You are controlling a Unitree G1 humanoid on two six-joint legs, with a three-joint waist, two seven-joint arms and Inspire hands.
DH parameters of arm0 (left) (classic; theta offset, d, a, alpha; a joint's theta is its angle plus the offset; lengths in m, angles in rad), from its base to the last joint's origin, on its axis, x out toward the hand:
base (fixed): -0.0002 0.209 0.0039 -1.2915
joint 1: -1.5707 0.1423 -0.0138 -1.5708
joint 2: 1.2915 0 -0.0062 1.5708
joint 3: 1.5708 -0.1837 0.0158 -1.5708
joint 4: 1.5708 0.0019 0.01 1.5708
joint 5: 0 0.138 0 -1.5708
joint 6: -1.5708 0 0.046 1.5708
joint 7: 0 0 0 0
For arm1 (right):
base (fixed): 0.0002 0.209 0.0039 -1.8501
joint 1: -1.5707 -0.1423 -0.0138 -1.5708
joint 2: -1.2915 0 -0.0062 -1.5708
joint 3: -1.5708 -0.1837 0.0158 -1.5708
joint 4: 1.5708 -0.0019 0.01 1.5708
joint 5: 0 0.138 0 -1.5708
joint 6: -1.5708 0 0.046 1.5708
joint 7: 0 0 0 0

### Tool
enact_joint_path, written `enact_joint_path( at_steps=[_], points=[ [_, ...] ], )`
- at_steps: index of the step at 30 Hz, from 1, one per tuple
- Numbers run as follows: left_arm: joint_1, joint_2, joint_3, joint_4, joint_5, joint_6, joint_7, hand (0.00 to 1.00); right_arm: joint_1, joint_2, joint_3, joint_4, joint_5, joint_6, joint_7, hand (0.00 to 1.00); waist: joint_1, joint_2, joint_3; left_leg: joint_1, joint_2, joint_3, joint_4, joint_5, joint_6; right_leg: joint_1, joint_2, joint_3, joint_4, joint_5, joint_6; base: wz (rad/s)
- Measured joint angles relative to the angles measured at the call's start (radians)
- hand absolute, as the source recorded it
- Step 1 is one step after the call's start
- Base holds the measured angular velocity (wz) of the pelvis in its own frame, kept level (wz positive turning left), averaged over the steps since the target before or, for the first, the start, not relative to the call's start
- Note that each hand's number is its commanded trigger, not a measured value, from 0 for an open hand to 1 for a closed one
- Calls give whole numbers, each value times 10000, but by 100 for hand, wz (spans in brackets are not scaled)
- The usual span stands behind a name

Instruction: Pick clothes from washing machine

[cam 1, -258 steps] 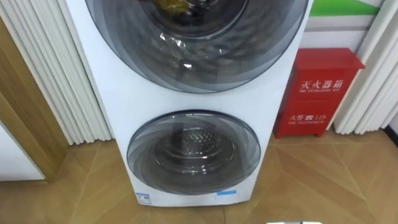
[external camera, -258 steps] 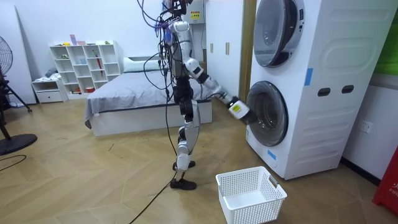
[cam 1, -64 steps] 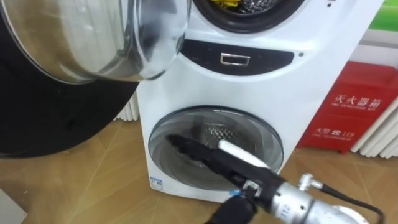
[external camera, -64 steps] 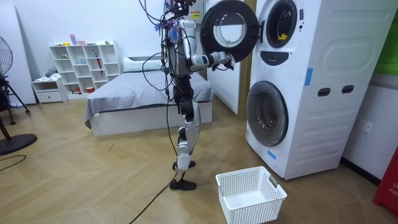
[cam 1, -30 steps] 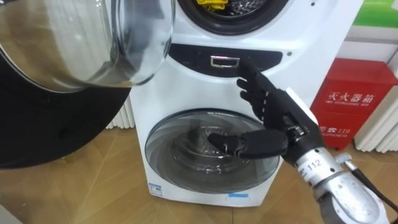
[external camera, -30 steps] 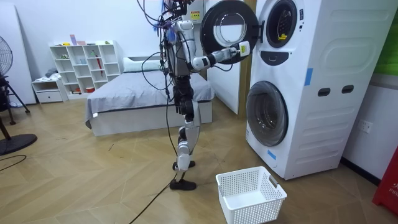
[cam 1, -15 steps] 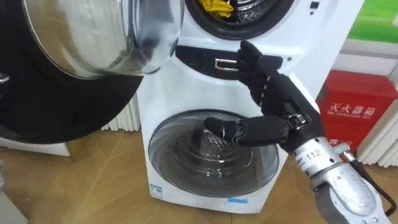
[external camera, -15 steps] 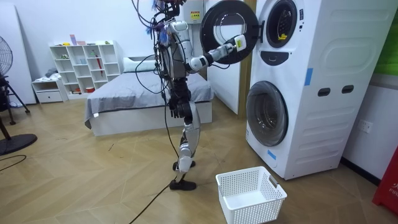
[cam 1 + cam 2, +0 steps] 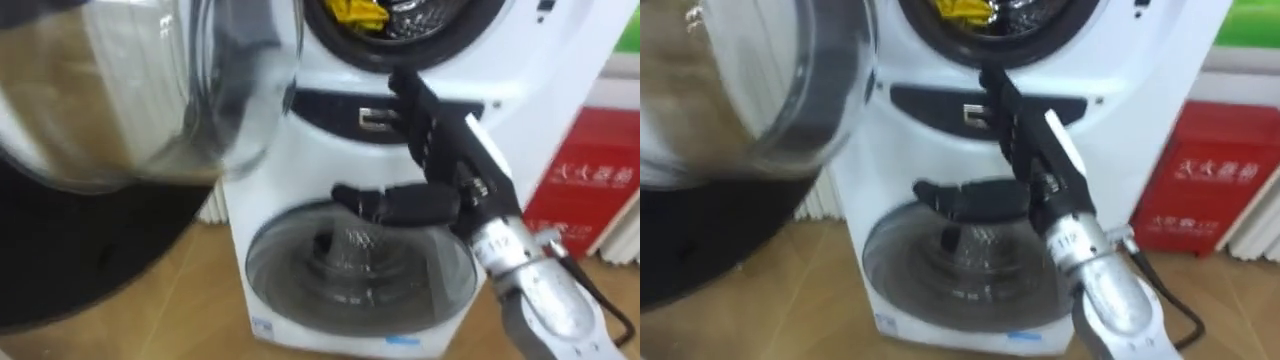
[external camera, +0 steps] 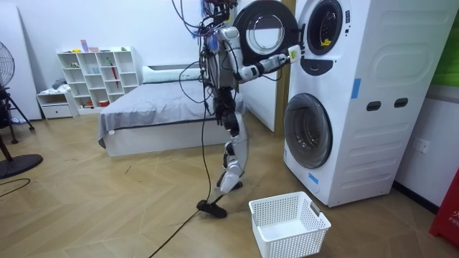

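**A:** Where is the clothing sitting?

**B:** A yellow garment (image 9: pixel 350 12) is lying crumpled inside the upper drum (image 9: pixel 440 52) of the stacked washing machine (image 10: pixel 373 86), close to the front of the opening. The round door (image 9: pixel 150 100) is standing swung wide to the robot's left, so nothing is blocking the mouth.

**A:** And the hand?

**B:** The right hand (image 9: pixel 445 170) is hovering just below that opening, in front of the dark panel (image 9: pixel 330 105). Its fingers are stretching straight up toward the drum and its thumb is sticking out sideways. It is carrying nothing and is not touching the cloth.

**A:** How is the garment going to handle?

**B:** I am judging it soft, light and floppy, so it should be bunching and trailing rather than keeping a shape. Pinching a thick fold near the middle of the heap looks safer than taking an edge, since a loose end could be snagging on the drum's lip. Possibly more laundry is lying deeper in, but the interior is showing too dark to tell.

**A:** Other containers?

**B:** The lower door (image 9: pixel 350 270) is sitting closed, with what looks like bare metal showing through its glass. The white basket (image 10: pixel 297 244) is waiting on the floor before the machine, near the robot's feet, with nothing in it.
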Motion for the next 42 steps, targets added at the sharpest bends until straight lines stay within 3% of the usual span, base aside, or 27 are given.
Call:
enact_joint_path(
  at_steps=[1, 2, 3, 5, 6, 7, 8, 9, 11, 12, 15, 21, 27, 32, 36, 42],
  points=[
    [-56, 25, -63, -64, 1, -15, 87, 0, 55, 3, 3, 15, 1, -3, -27, 0, -65, 96, 27, 112, 7, -105, -112, -40, 29, -91, 30, 3, 195, 79, -6, 5],
    [-214, 70, -75, -217, -6, -50, 196, 0, 174, 6, 5, 18, -5, -26, -25, 0, -39, 114, -67, 317, 60, -220, -338, -56, 45, -410, 218, 101, 276, -222, -10, 9],
    [-281, 80, -128, -177, -12, -117, 265, 0, 183, -3, -3, 91, 68, -17, 1, 0, -71, 210, -21, 521, 183, -269, -522, -52, 47, -714, 457, 125, 16, -593, -40, 10],
    [-329, 90, -282, -180, -12, -247, 280, 0, 188, -25, -17, 125, 153, 7, 63, 0, -161, 284, -22, 818, 272, -475, -756, -52, 46, -1074, 920, 172, -1252, -738, -119, 18],
    [-330, 74, -337, -153, -14, -330, 275, 0, 185, -41, -19, 112, 116, 8, 63, 0, -199, 266, -35, 975, 250, -496, -898, -53, 45, -1227, 1150, 201, -2505, -610, -247, 21],
    [-309, 45, -345, -158, -10, -329, 270, 0, 183, -45, -13, 72, 117, 8, 69, 0, -171, 255, -47, 1059, 226, -486, -1017, -61, 33, -1319, 1330, 179, -3753, -164, -403, 20],
    [-299, 35, -338, -152, -5, -314, 270, 0, 188, -49, -11, 67, 118, 7, 74, 0, -187, 273, -51, 1126, 238, -490, -1049, -80, 3, -1378, 1458, 208, -4115, 287, -474, 29],
    [-216, 30, -313, -150, -2, -298, 276, 0, 228, -80, -6, 55, 114, 14, 84, 0, -227, 240, -135, 1316, 245, -488, -1183, -124, -70, -1348, 1629, 289, -4451, 1168, -689, 30],
    [31, -24, -254, -150, 11, -250, 268, 0, 432, -239, -16, -200, 190, 1, 116, 0, -221, 510, -197, 1654, 425, -467, -1513, -160, -138, -997, 1864, 265, -4812, 1267, -752, -14],
    [154, -23, -249, -106, 24, -140, 246, 0, 437, -371, -9, -201, 381, 2, 182, 0, -156, 617, -186, 1802, 518, -469, -1703, -149, -166, -791, 2019, 380, -5156, 1362, -810, -46],
    [305, 51, -248, 150, 35, -96, 261, 0, 423, -547, 12, -249, 551, 4, 215, 0, -82, 675, -177, 2110, 693, -417, -2051, -99, -319, -553, 2270, 528, -5433, 1439, -889, -17],
    [455, -71, -235, 273, 125, -95, 203, 0, 167, -720, -35, -445, 613, 4, 578, 0, -129, 550, -182, 2103, 867, -248, -2068, -213, -514, -560, 2456, 510, -5517, 1436, -1018, -7],
    [537, -87, -236, 227, 125, -111, 150, 0, -427, -809, -122, -1407, 1066, -2, 1016, 0, -152, 312, -272, 2159, 958, -243, -2145, -284, -621, -465, 2626, 487, -5582, 1490, -1104, 1],
    [578, -101, -27, 223, 125, -111, 168, 0, -724, -796, -336, -2398, 2385, -110, 1420, 0, -167, 327, -239, 2246, 997, -287, -2145, -305, -649, -306, 2671, 456, -5705, 1512, -1138, 0],
    [690, -109, 159, 231, 118, -96, 252, 0, -730, -799, -825, -2879, 2442, -109, 1430, 0, -155, 418, -160, 2252, 992, -278, -2172, -308, -645, -326, 2683, 473, -5712, 1512, -1138, -2],
    [725, -241, 447, 234, 123, 67, 163, 0, -730, -813, -1057, -2929, 2403, -103, 1242, 0, -145, 421, -150, 2233, 1012, -287, -2184, -321, -661, -361, 2712, 476, -5714, 1512, -1138, -1]
  ],
)
